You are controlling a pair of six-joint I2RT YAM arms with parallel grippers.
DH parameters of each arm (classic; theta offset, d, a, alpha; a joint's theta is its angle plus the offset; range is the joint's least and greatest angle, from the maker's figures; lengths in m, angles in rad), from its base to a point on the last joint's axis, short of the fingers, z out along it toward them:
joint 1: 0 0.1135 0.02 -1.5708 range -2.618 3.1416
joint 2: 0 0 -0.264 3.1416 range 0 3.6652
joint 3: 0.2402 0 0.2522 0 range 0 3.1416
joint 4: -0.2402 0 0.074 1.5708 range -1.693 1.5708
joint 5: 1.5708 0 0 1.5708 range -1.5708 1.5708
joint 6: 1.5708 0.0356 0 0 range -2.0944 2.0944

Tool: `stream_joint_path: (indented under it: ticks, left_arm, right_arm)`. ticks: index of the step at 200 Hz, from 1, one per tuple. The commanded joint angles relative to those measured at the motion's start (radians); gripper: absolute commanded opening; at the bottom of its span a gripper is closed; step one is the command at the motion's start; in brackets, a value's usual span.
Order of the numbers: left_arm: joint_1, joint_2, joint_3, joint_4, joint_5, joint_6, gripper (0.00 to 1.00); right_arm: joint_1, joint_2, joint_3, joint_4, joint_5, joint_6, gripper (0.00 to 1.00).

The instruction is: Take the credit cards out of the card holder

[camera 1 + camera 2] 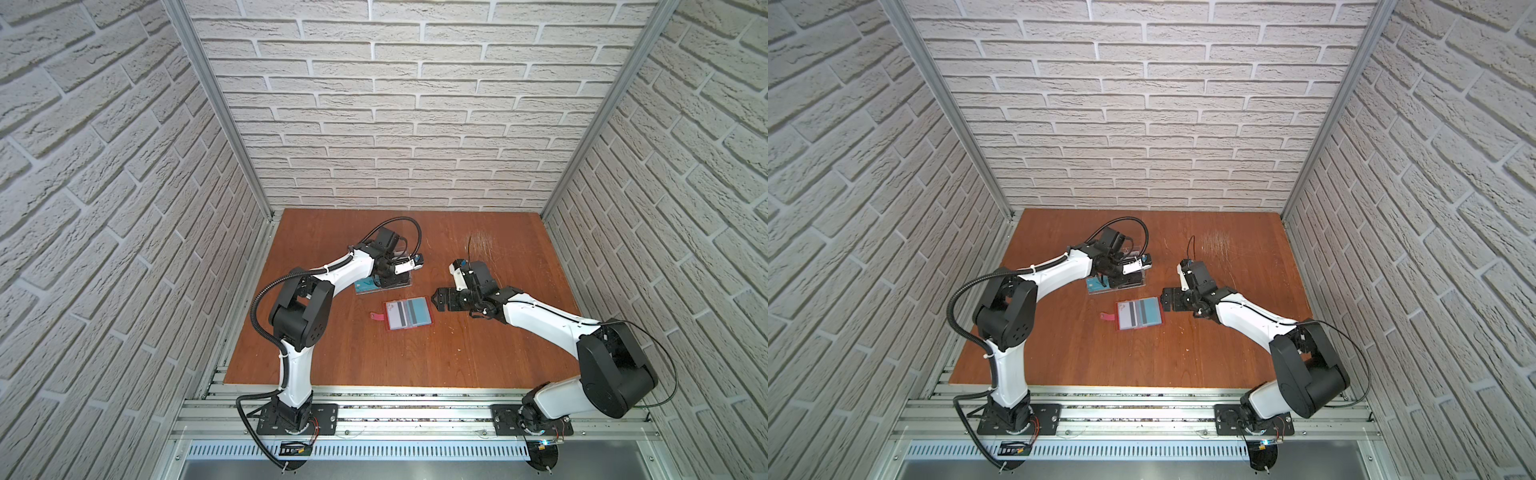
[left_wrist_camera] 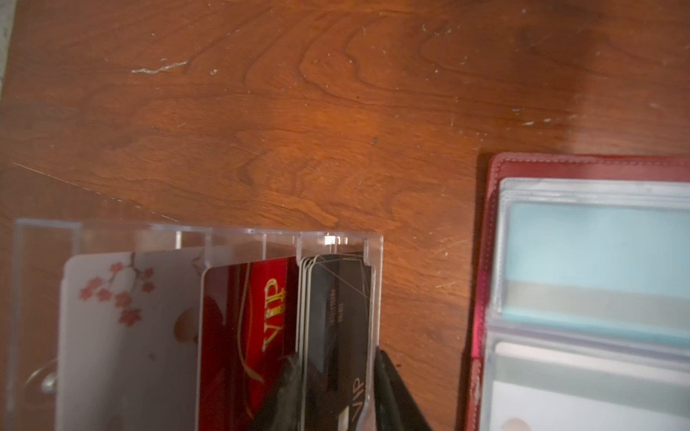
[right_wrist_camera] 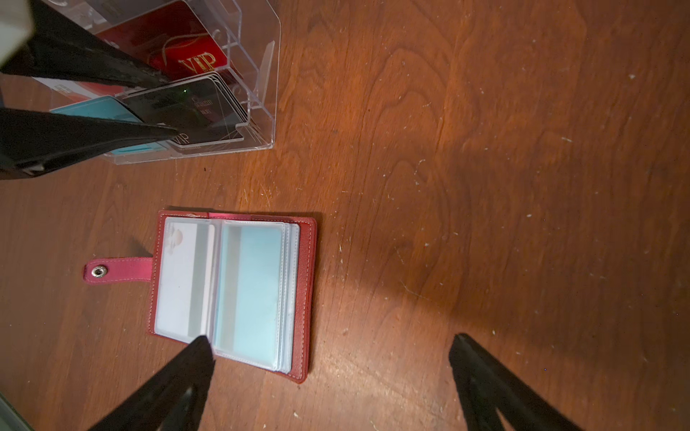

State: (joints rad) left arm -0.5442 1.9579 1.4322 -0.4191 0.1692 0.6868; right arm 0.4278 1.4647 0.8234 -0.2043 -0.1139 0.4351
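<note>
Drop-off step: left tool (image 3: 168,104), jaws slightly parted, straddles the credit cards (image 3: 209,108) in the clear tray (image 3: 274,56) just below mid-frame in both top views; next, wide-spread right tool (image 3: 331,345) likely steadies the card holder (image 3: 304,298).

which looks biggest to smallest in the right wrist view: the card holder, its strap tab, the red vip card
1. card holder
2. red vip card, partly hidden, so only its visible part is ranked
3. strap tab

Both top views are bright and evenly lit, walls (image 1: 104,166) bowing at the edges. Wrist views are dim, an orange glow on the desk (image 3: 373,112); the card holder (image 2: 481,261) looks soft.
</note>
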Motion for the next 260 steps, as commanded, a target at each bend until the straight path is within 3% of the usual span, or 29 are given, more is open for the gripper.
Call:
stream_joint_path:
  ticks: [1, 55, 65, 74, 77, 115, 142, 158, 166, 192, 231, 260]
  left_arm:
    - [0.001, -0.099, -0.045, 0.096, 0.004, -0.049, 0.41]
    - [0.001, -0.330, -0.233, 0.329, 0.053, -0.275, 0.55]
    - [0.001, -0.381, -0.279, 0.379, 0.052, -0.322, 0.70]
    - [-0.002, -0.431, -0.318, 0.419, 0.047, -0.356, 0.95]
    - [-0.004, -0.447, -0.330, 0.431, 0.044, -0.367, 0.98]
    - [0.012, -0.533, -0.367, 0.419, -0.036, -0.551, 0.98]
    - [0.067, -0.493, -0.297, 0.256, 0.044, -0.746, 0.98]
    - [0.092, -0.479, -0.290, 0.212, 0.197, -0.817, 0.98]
    - [0.096, -0.475, -0.290, 0.196, 0.224, -0.859, 0.98]
    - [0.093, -0.497, -0.294, 0.136, 0.176, -0.985, 0.98]
    - [0.015, -0.660, -0.524, 0.343, 0.012, -1.079, 0.98]
    - [-0.010, -0.702, -0.620, 0.381, 0.040, -1.396, 0.98]
  right_arm:
    - [-0.006, -0.027, -0.017, 0.032, -0.007, 0.008, 1.00]
    - [-0.006, -0.021, -0.019, 0.037, -0.013, 0.011, 1.00]
    - [-0.006, -0.018, -0.019, 0.038, -0.016, 0.011, 1.00]
    - [-0.006, -0.016, -0.019, 0.042, -0.018, 0.011, 1.00]
    - [-0.006, -0.015, -0.019, 0.043, -0.018, 0.011, 1.00]
    - [-0.004, 0.002, -0.020, 0.060, -0.048, 0.014, 1.00]
    - [0.006, 0.015, -0.021, 0.080, -0.079, 0.007, 1.00]
    - [0.023, 0.026, -0.015, 0.089, -0.093, -0.001, 1.00]
    - [0.033, 0.030, -0.011, 0.091, -0.092, -0.005, 1.00]
    - [0.062, 0.044, -0.002, 0.098, -0.101, -0.014, 1.00]
    - [0.090, 0.089, 0.016, 0.100, -0.102, -0.028, 0.99]
    - [0.097, 0.139, 0.047, 0.078, -0.108, -0.025, 0.98]
